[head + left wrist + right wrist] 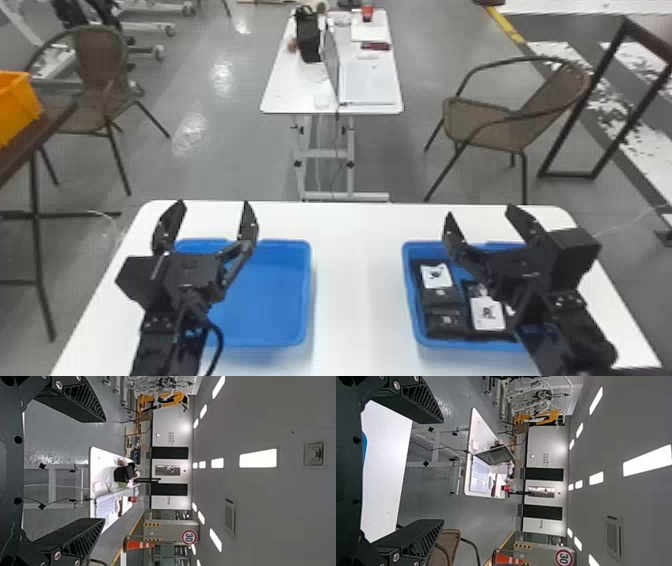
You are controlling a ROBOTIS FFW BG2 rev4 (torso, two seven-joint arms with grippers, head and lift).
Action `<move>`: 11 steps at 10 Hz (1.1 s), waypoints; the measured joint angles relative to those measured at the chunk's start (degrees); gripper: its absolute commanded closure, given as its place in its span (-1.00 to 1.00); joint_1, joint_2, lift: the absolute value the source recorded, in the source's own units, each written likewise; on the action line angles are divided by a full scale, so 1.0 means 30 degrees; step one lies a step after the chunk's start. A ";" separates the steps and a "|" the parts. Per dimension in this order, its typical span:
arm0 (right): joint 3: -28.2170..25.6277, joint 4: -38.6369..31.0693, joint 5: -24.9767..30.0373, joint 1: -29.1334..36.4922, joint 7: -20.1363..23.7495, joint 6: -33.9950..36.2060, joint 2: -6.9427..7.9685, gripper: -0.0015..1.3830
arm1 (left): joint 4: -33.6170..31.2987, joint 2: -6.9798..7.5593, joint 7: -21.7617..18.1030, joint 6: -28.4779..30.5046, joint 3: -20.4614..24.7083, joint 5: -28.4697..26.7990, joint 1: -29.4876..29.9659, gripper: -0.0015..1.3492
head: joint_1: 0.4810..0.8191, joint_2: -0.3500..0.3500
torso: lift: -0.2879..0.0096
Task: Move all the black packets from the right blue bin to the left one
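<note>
The left gripper (207,222) stands open above the left blue bin (302,295), and the bare bottom of that bin shows beside the arm. Over the right blue bin (411,300), the right gripper (480,225) is open too, with nothing between its fingers. Several black packets (445,322) lie flat in the right bin, some with white labels; the right arm hides part of them. In the left wrist view the left gripper (105,470) has its two fingers wide apart. The right gripper (443,471) in the right wrist view is likewise spread and holds nothing.
Both bins rest on a white table (357,280) with a gap between them. Beyond it stand a second table (295,90) with a laptop (367,82), and brown chairs (500,125) on either side. An orange crate (17,105) is at the far left.
</note>
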 measured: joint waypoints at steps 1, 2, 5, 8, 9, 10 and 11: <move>0.0000 -0.0024 -0.0001 0.0004 0.0000 -0.0002 -0.0005 -0.82 | -0.0013 -0.0007 0.0000 0.0023 0.0000 0.0006 0.0005 -0.80 | 0.27 0.02 | 0.94; 0.0000 -0.0039 -0.0001 0.0013 0.0000 -0.0005 -0.0027 -0.82 | -0.0015 -0.0013 0.0000 0.0027 0.0000 0.0004 0.0022 -0.80 | 0.27 0.02 | 0.94; 0.0000 -0.0042 -0.0049 0.0034 0.0001 -0.0005 -0.0094 -0.82 | -0.0016 -0.0025 0.0000 0.0017 0.0000 0.0009 0.0029 -0.80 | 0.27 0.02 | 0.94; 0.0000 -0.0098 -0.0060 0.0062 0.0001 0.0025 -0.0121 -0.82 | -0.0022 -0.0025 0.0000 0.0017 0.0000 0.0010 0.0030 -0.80 | 0.27 0.02 | 0.94; 0.0000 -0.0060 -0.0045 0.0068 0.0001 0.0142 -0.0122 -0.82 | -0.0023 -0.0025 0.0000 0.0012 0.0000 0.0010 0.0030 -0.80 | 0.27 0.02 | 0.94; -0.0004 0.0079 0.0004 0.0079 0.0001 0.0352 -0.0134 -0.82 | -0.0023 -0.0025 0.0000 0.0014 0.0000 0.0015 0.0030 -0.80 | 0.27 0.02 | 0.94; -0.0030 0.0389 -0.0036 0.0076 0.0000 0.0512 -0.0163 -0.82 | -0.0023 -0.0027 0.0000 0.0013 0.0009 0.0032 0.0049 -0.80 | 0.27 0.01 | 0.94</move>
